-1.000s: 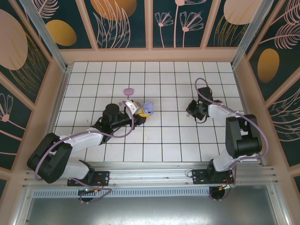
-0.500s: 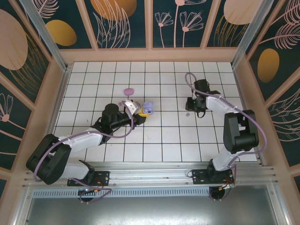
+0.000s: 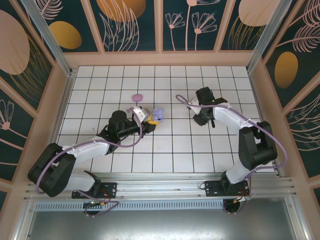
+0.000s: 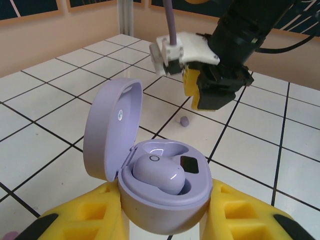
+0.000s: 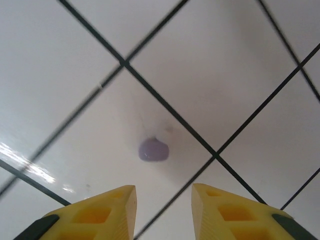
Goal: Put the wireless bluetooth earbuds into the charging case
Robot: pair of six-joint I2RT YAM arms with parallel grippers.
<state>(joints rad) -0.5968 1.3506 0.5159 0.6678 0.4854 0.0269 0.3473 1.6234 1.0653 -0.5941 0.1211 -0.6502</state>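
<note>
grasping the lavender charging case (image 4: pixel 165 205) by its lower half, the left pincer (image 4: pixel 162 222) is clenched on it. the left wrist view shows the lid standing up and one lavender earbud (image 4: pixel 157 172) seated inside, a detail too small to tell from the top. the right pincer (image 5: pixel 162 200) is released, fingers apart, hovering over a loose lavender earbud (image 5: pixel 154 149) on the white worktop (image 5: pixel 75 75), not touching it. the top view adds a pink case (image 3: pixel 137 97) lying near.
</note>
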